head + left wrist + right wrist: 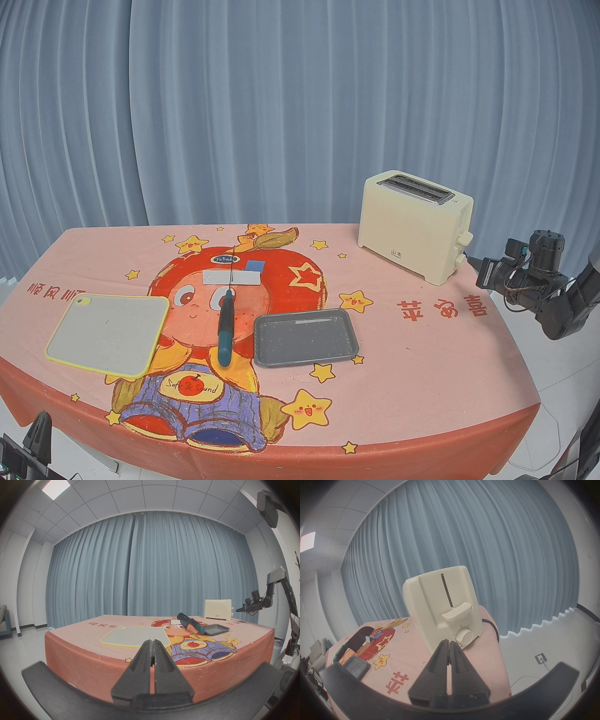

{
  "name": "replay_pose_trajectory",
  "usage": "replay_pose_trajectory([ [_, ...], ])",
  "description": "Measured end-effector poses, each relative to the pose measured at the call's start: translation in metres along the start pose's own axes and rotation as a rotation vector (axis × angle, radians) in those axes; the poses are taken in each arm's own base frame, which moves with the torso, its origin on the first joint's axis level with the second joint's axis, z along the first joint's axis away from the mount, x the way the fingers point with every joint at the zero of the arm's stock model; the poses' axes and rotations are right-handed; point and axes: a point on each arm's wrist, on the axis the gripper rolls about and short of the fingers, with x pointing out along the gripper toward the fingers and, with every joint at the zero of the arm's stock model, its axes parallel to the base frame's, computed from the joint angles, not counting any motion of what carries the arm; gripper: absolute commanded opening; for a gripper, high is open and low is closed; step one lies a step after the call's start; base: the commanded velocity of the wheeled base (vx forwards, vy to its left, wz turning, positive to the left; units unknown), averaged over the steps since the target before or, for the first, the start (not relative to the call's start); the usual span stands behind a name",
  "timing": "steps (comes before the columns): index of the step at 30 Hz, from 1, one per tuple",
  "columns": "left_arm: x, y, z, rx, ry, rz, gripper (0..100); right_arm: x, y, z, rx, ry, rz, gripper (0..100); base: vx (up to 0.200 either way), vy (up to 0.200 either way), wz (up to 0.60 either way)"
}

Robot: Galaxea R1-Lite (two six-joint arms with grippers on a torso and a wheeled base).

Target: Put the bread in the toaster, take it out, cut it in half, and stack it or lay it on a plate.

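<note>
Both pinched together: left tool (153, 642); right tool (449, 642) before toaster (431, 605)

My left gripper (152, 643), fingers pressed together, hangs short of the pink cartoon-print tablecloth (93, 655), which carries a yellow-rimmed grey cutting board (136, 635), teal-handled knife (190, 623), dark grey metal tray (216, 629) and cream plastic toaster (218, 609).

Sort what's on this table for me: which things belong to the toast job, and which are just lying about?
Belonging to the job: cream toaster; teal-handled knife; yellow-rimmed cutting board; dark grey tray, probably serving as the plate.

Just lying about: white block at the knife's blade; small blue piece beside it; cartoon tablecloth.
</note>
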Motion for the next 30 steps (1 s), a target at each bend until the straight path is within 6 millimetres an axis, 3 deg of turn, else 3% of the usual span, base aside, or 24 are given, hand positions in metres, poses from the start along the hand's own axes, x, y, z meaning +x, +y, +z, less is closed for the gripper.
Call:
replay_pose_trajectory([
  [30, 0.0, 0.0, 0.0, 0.0, 0.0, 0.0, 0, 0.023, -0.009, 0.002, 0.004, -0.017, -0.001, 0, 0.0, 0.0, 0.0],
])
